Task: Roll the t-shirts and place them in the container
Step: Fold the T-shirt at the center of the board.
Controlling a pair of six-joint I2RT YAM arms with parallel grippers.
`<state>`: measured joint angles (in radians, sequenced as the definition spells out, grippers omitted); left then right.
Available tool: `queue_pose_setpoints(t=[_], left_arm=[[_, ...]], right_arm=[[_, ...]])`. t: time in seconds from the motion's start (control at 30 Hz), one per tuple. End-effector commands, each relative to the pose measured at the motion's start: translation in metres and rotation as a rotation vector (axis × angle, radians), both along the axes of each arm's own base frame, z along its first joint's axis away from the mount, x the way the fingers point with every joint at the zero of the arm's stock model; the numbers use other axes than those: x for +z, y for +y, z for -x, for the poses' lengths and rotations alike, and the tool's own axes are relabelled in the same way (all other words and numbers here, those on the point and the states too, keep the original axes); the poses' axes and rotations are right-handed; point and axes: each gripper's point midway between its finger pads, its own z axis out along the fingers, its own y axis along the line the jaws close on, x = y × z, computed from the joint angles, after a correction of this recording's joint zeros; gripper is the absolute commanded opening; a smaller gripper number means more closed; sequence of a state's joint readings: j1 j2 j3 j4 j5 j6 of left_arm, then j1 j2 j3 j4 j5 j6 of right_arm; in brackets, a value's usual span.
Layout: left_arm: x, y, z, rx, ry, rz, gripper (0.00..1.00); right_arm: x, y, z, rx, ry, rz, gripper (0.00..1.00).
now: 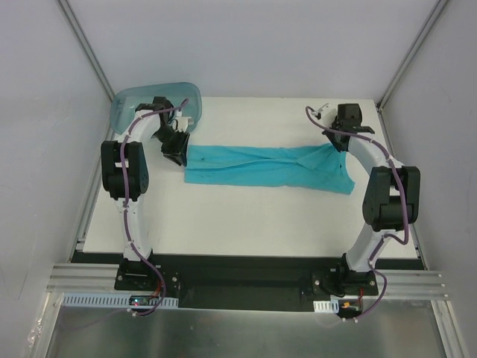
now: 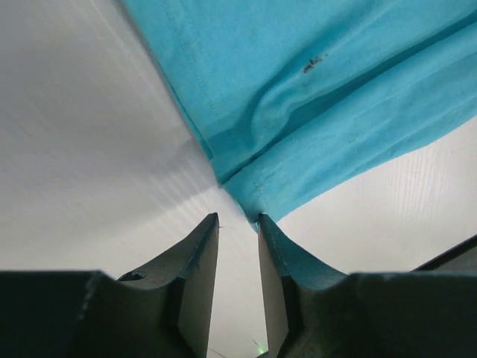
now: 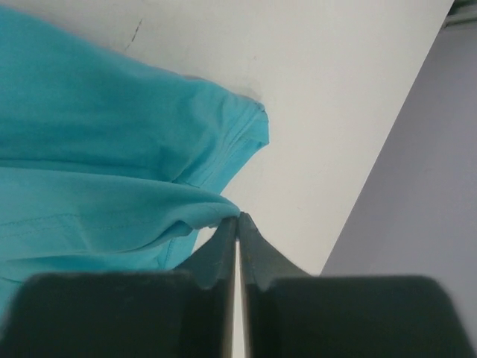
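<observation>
The teal t-shirt (image 1: 268,168) lies folded into a long band across the middle of the white table. My left gripper (image 1: 177,153) is at the band's left end. In the left wrist view the left gripper (image 2: 238,216) is slightly open and empty, and a corner of the t-shirt (image 2: 313,89) just reaches its right fingertip (image 2: 262,221). My right gripper (image 1: 338,146) is at the band's right end. In the right wrist view the right gripper (image 3: 238,218) is shut, pinching a raised fold of the t-shirt (image 3: 97,149) at its tips.
A translucent blue-green plastic tub (image 1: 149,101) stands at the back left corner, right behind the left arm. The table's right edge (image 3: 373,164) runs close to the right gripper, with a grey wall beyond. The right arm's own cable (image 1: 317,113) loops at the back right.
</observation>
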<state>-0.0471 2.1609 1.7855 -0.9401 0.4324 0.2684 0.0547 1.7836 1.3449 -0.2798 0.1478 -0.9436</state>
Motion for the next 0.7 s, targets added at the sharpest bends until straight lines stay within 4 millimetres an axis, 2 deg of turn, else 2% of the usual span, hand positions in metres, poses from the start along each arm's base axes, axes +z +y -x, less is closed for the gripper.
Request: queue_pose_setpoints(t=[0.0,0.03,0.1,0.2,0.23,0.3,0.33,0.37,0.4,0.43,0.5,0.57,0.67], left_arm=[[0.015,0.006,-0.019,0.014,-0.065,-0.066,0.29],[0.018,0.007,-0.022,0.015,-0.08,-0.072,0.29],[0.022,0.012,-0.025,0.024,-0.101,-0.104,0.31],[0.033,0.018,-0.022,0.038,-0.131,-0.137,0.35],[0.031,0.021,-0.016,0.041,-0.124,-0.145,0.35],[0.043,0.023,-0.013,0.047,-0.161,-0.157,0.38],[0.041,0.024,-0.009,0.05,-0.158,-0.164,0.38],[0.049,0.026,-0.008,0.053,-0.184,-0.167,0.39],[0.05,0.026,-0.007,0.044,-0.192,-0.164,0.39],[0.05,0.019,-0.004,0.028,-0.191,-0.128,0.39],[0.05,0.012,-0.001,0.013,-0.185,-0.086,0.39],[0.045,-0.003,0.005,-0.01,-0.151,-0.009,0.35],[0.035,-0.018,0.009,-0.037,-0.113,0.032,0.26]], right_arm=[[0.007,-0.022,-0.009,-0.091,0.005,0.044,0.24],[0.001,-0.023,-0.007,-0.093,0.035,0.042,0.35],[0.008,-0.021,-0.011,-0.087,0.03,0.019,0.54],[0.018,-0.021,-0.006,-0.098,0.032,0.006,0.62],[0.018,-0.022,0.001,-0.1,0.06,0.004,0.63],[0.015,-0.02,0.012,-0.076,0.106,-0.035,0.63],[0.005,-0.016,0.029,-0.061,0.18,-0.051,0.62],[-0.001,-0.021,0.039,-0.059,0.218,-0.065,0.62],[-0.007,-0.016,0.049,-0.036,0.257,-0.094,0.61],[-0.02,-0.015,0.067,-0.035,0.325,-0.102,0.61],[-0.031,-0.017,0.085,-0.042,0.38,-0.129,0.61],[-0.044,-0.014,0.102,-0.043,0.439,-0.188,0.61],[-0.052,-0.009,0.115,-0.037,0.48,-0.233,0.61]])
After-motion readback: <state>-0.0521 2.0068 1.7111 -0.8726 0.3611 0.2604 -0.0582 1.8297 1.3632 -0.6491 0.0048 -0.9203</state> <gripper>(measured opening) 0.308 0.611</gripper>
